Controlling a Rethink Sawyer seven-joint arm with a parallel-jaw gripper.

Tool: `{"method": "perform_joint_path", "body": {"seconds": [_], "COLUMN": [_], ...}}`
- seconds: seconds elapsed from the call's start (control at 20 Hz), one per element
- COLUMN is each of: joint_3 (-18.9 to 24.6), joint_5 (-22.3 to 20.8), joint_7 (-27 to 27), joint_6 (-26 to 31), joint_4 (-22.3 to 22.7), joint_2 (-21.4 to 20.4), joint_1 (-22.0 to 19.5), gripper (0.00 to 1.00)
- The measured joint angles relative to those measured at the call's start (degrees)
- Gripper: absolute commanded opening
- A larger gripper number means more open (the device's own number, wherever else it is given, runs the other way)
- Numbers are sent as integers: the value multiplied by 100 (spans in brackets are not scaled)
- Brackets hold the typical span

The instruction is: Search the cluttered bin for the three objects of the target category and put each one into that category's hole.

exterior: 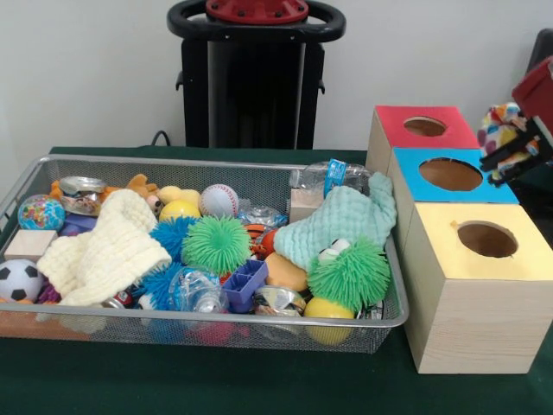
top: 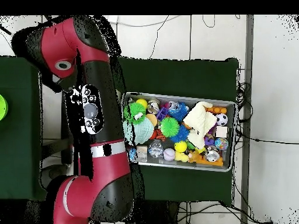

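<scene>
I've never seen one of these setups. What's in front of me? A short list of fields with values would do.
bin: wire mesh, piled with toys
on top: cream cloth, mint cloth, green spiky balls
also inside: baseball, soccer ball, globe ball
boxes: three in a row beside the bin, red top, blue top, yellow top
holes: round, one in each top
gripper: above the boxes, holding a spotted toy
table: green cover

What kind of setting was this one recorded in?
Most likely a robotics lab bench: a red robot arm over a green-covered table, a wire basket of mixed toys, and three wooden sorting boxes with holes.
</scene>
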Motion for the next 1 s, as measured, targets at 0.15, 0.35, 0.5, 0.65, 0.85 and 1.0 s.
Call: {"method": "perform_joint_path", "body": {"seconds": [0.15, 0.35, 0.5, 0.65, 0.85, 1.0], "joint_3": [248, 482, 641, 755, 909, 938], "joint_5": [97, 130, 137, 137, 144, 160], "joint_7": [282, 581, 784, 822, 822, 822], "joint_6": [-771, -1621, -2323, -2764, -3326, -3521], "joint_4": [57, 249, 538, 900, 1842, 2390], "joint_2": [-27, -97, -201, -346, -764, -1030], "joint_1": [5, 14, 18, 31, 79, 98], "gripper": [0, 0, 0, 0, 0, 0]}}
